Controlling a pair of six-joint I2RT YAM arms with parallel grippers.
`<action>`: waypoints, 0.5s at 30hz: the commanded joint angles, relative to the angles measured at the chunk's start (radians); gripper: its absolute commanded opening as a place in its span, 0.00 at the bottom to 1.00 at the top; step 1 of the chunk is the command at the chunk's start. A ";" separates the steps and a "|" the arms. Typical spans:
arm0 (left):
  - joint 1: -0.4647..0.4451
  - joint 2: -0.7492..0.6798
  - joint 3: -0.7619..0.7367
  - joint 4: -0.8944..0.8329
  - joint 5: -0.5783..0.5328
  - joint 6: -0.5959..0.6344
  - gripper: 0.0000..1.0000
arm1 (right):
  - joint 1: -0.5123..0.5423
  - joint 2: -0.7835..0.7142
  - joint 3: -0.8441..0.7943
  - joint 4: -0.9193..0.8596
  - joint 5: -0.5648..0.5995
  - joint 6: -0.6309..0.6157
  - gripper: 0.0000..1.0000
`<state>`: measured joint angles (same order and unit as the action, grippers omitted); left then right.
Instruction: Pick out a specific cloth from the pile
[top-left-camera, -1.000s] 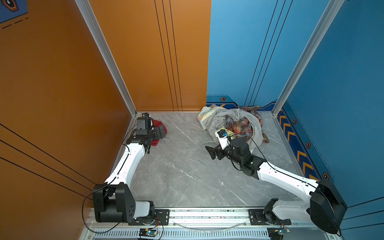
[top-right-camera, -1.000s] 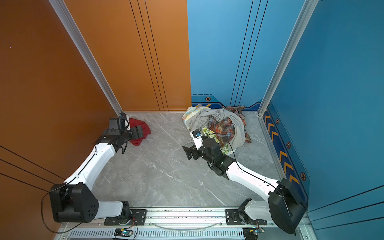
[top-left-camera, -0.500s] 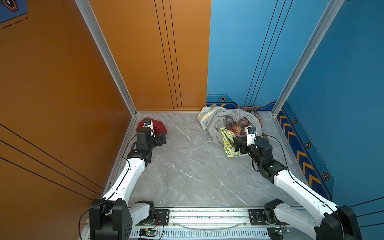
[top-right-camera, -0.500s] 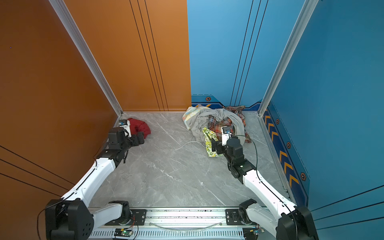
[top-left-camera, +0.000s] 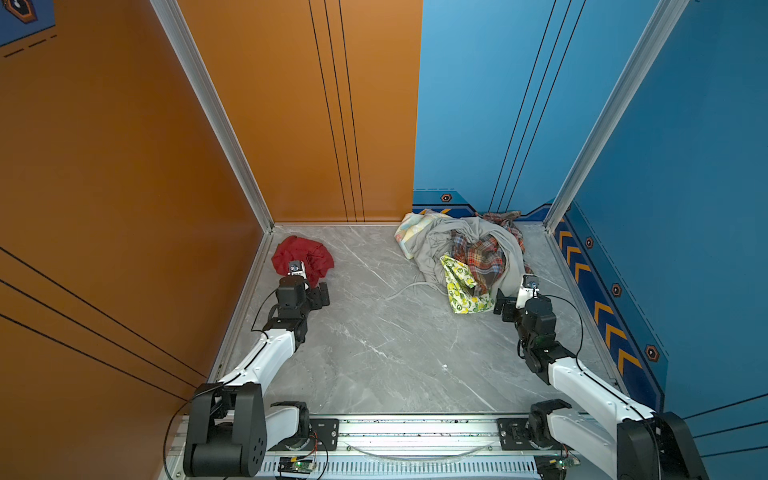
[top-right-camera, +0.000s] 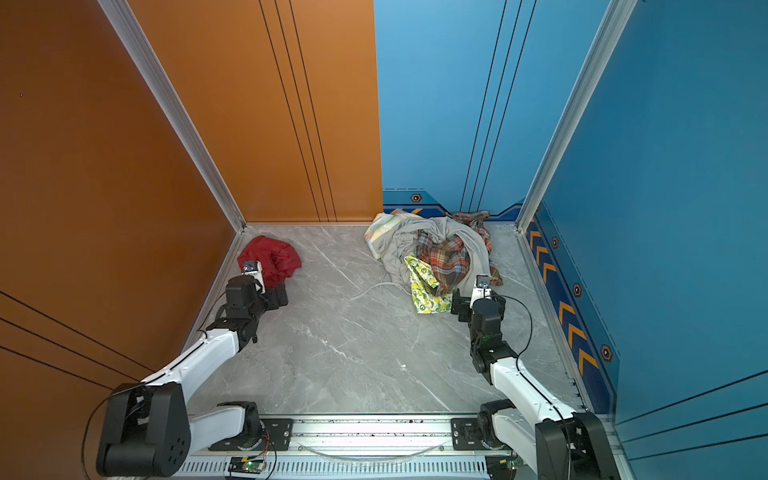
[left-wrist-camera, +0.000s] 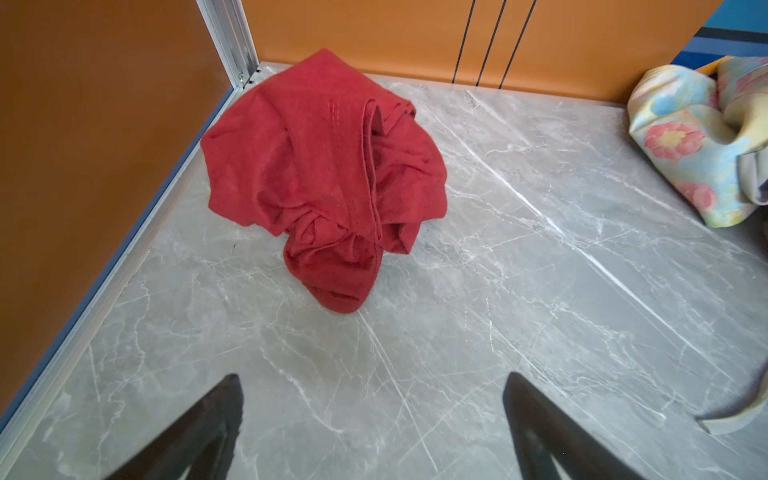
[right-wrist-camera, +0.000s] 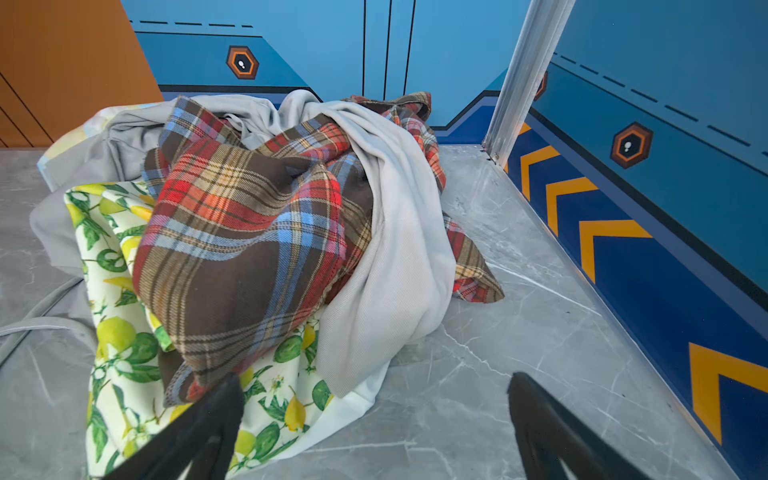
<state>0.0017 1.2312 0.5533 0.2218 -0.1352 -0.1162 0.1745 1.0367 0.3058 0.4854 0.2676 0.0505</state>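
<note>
Where the cloth (top-left-camera: 303, 257) lies: at 10 o'clock on the floor (top-left-camera: 395, 345), crumpled in the corner by the orange wall, well apart from the pile (top-left-camera: 469, 253) at 1 o'clock in both top views.
Left claw (left-wrist-camera: 374, 386): jaws spread wide and empty, at the cloth's 6 o'clock. Bare floor shows between the fingertips and the nearest fold, so there is no touch.
Right claw (right-wrist-camera: 374, 386): jaws wide too, holding nothing, at the pile's 5 o'clock. One finger (right-wrist-camera: 208, 415) shows across the lemon print (right-wrist-camera: 120, 332); whether it touches or is just above, I cannot tell.
Pile make-up: plaid (right-wrist-camera: 232, 232) on top, grey garment (right-wrist-camera: 395, 257) wrapped round it, lemon print beneath, pastel piece (left-wrist-camera: 685, 137) at the back. A grey cord (top-left-camera: 405, 289) trails toward 7 o'clock.
Step, as I judge it: the pick looks done. The cloth is out and let go, and only clearing the arms is left.
Doing it well: raise each claw before drawing it toward 6 o'clock, jaws wide, so no fold is hooked. The right one needs more care, since a snag on the lemon print would drag the pile. Leave the cloth where it lies, away from the cord.
</note>
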 joint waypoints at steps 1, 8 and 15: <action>0.005 0.043 -0.025 0.129 -0.041 0.025 0.98 | -0.015 0.040 -0.035 0.145 0.028 -0.011 1.00; 0.012 0.100 -0.070 0.266 -0.054 0.047 0.98 | -0.039 0.185 -0.083 0.352 0.011 -0.027 1.00; 0.018 0.158 -0.118 0.417 -0.024 0.062 0.98 | -0.068 0.198 -0.091 0.386 0.009 -0.012 1.00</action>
<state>0.0116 1.3678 0.4595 0.5362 -0.1684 -0.0750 0.1223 1.2304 0.2276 0.8055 0.2668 0.0406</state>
